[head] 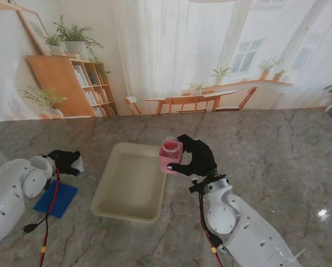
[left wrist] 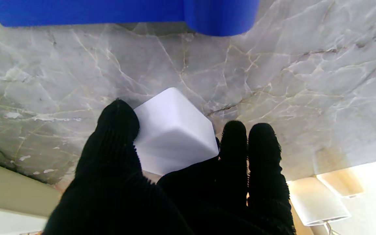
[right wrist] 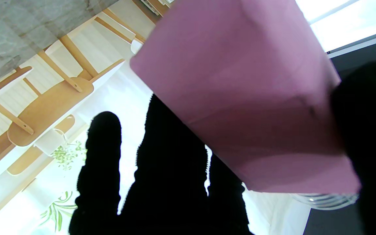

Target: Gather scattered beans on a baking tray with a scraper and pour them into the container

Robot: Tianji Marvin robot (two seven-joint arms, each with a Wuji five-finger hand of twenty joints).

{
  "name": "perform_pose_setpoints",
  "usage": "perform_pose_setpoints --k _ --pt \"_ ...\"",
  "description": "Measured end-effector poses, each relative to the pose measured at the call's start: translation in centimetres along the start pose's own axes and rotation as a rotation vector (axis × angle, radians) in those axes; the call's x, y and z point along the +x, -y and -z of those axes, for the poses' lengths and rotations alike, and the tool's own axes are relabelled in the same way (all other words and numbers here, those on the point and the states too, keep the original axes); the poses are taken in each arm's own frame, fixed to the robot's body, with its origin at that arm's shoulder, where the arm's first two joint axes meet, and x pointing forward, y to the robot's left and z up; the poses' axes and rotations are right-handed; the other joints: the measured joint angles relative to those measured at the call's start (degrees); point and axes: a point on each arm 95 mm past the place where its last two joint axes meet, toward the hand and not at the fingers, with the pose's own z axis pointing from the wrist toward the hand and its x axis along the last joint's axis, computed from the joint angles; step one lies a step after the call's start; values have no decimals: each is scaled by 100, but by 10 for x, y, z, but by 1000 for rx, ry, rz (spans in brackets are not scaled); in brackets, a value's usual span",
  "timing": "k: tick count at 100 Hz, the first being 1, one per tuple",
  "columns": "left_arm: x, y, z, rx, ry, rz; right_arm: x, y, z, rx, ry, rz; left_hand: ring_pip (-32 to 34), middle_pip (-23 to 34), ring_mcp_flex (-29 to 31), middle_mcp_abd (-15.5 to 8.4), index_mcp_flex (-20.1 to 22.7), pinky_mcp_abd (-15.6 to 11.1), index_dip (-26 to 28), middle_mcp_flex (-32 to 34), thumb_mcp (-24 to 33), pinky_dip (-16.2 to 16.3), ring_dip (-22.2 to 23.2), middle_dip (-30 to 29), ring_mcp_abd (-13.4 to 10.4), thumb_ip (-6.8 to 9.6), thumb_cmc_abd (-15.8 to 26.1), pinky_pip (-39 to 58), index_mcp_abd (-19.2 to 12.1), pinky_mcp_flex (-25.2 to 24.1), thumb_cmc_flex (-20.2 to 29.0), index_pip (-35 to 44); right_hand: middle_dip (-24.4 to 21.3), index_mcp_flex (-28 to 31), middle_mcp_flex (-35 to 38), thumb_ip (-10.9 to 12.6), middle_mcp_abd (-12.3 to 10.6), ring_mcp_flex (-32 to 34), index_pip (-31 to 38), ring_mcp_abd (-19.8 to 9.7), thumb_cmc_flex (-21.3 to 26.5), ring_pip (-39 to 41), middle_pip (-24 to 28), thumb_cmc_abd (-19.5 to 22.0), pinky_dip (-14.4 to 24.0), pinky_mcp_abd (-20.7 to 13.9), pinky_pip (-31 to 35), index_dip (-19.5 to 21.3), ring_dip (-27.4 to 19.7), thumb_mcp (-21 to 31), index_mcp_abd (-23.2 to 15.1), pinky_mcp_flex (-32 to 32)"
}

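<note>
The cream baking tray (head: 133, 183) lies in the middle of the table; I make out no beans in it. My right hand (head: 196, 157) is shut on a pink container (head: 171, 156) with a reddish round top, held at the tray's far right corner. In the right wrist view the pink container (right wrist: 246, 98) fills the frame between the black fingers (right wrist: 171, 169) and the thumb. The blue scraper (head: 55, 198) lies flat on the table, left of the tray. My left hand (head: 65, 161) sits just beyond it, thumb and fingers (left wrist: 250, 156) still open around a white block (left wrist: 175, 133).
The blue scraper (left wrist: 116, 11) shows as a blue band on the marble table (left wrist: 289, 75) ahead of the left fingers. A red and black cable (head: 50, 214) hangs along the left arm. The tray's wall (left wrist: 8, 189) is close beside the left hand.
</note>
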Motion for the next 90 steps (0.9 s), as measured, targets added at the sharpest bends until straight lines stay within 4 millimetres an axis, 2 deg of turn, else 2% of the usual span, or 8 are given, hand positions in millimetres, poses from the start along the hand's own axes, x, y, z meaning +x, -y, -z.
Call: perform_pose_setpoints --k 17,27,36,37,38,39,58,90 --pt "0 2 -3 22 12 22 0 -1 1 1 3 1 732 726 711 -38 378 -278 1183 431 -248 425 917 707 -179 -40 -313 660 -275 867 101 517 0 0 1 -1 0 1 0 0 10 0 0 0 0 0 0 0 33 0 0 2" --pt "1 2 -4 37 19 24 0 -1 2 1 4 2 1267 684 1344 -197 545 -337 2312 1021 -413 491 1297 1916 -276 -43 -924 1150 -434 1519 103 1285 0 0 1 -1 0 2 0 0 12 0 0 0 0 0 0 0 38 0 0 34" --pt "1 2 -4 57 21 24 0 -1 2 2 4 3 1538 274 1720 -308 545 -374 2211 1486 -641 491 1471 2337 -347 -56 -1171 1452 -553 1952 103 2048 0 1 1 -1 0 4 0 0 13 0 0 0 0 0 0 0 39 0 0 39" --pt "1 2 -4 61 21 24 0 -1 2 2 4 3 1547 273 1753 -326 545 -377 2188 1505 -641 491 1479 2342 -356 -174 -1185 1459 -574 1989 103 2101 0 1 1 -1 0 4 0 0 13 0 0 0 0 0 0 0 39 0 0 39" --pt "1 2 -4 64 21 25 0 -1 2 2 5 3 1572 273 1784 -340 545 -392 2148 1559 -641 491 1483 2342 -383 -423 -1185 1468 -611 2009 103 2184 0 0 1 -1 0 4 0 0 13 0 0 -1 0 0 0 0 39 0 0 39" --pt "1 1 -4 68 21 25 0 -1 2 3 5 3 1592 273 1815 -365 545 -399 2064 1564 -641 491 1488 2342 -393 -455 -1191 1497 -619 2049 103 2260 0 1 1 -1 0 4 0 0 13 0 0 0 0 0 0 0 39 0 0 40" --pt "1 -2 2 120 34 54 -1 -1 2 8 8 2 1652 272 1962 -432 543 -444 1219 1733 -647 491 1489 2340 -463 -456 -1476 1527 -793 2255 103 2967 0 1 2 -1 0 6 0 0 15 0 0 -1 0 0 0 0 40 0 0 41" --pt "11 28 53 343 42 69 -1 1 2 19 10 0 1703 272 1966 -444 537 -447 1005 1774 -650 491 1489 2340 -474 -457 -1479 1569 -801 2272 102 3072 0 1 4 -3 0 7 0 0 17 0 0 0 0 2 0 0 42 0 0 43"
